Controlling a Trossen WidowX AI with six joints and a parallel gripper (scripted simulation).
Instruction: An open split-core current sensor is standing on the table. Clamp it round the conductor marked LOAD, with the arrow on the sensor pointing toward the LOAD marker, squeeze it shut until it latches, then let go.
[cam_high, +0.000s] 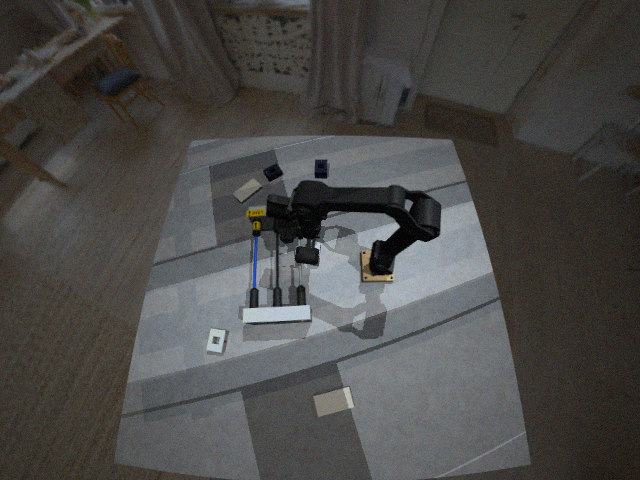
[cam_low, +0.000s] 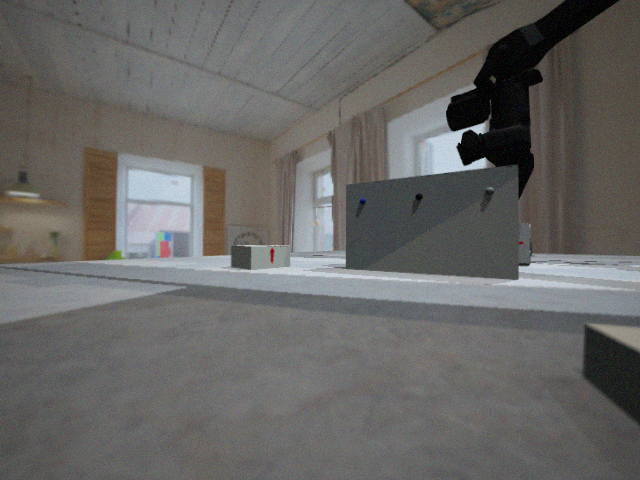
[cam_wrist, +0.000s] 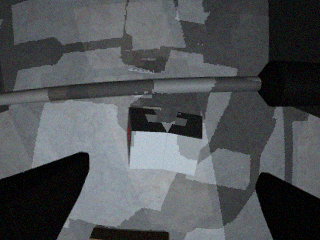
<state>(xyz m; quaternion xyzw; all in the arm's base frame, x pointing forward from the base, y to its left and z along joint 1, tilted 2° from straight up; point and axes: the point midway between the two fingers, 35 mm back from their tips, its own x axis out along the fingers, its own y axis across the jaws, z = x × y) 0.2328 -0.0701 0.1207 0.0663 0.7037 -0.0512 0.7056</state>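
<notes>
Pale curtains hang beside bright windows, and a chair stands on the dim wooden floor.
</notes>
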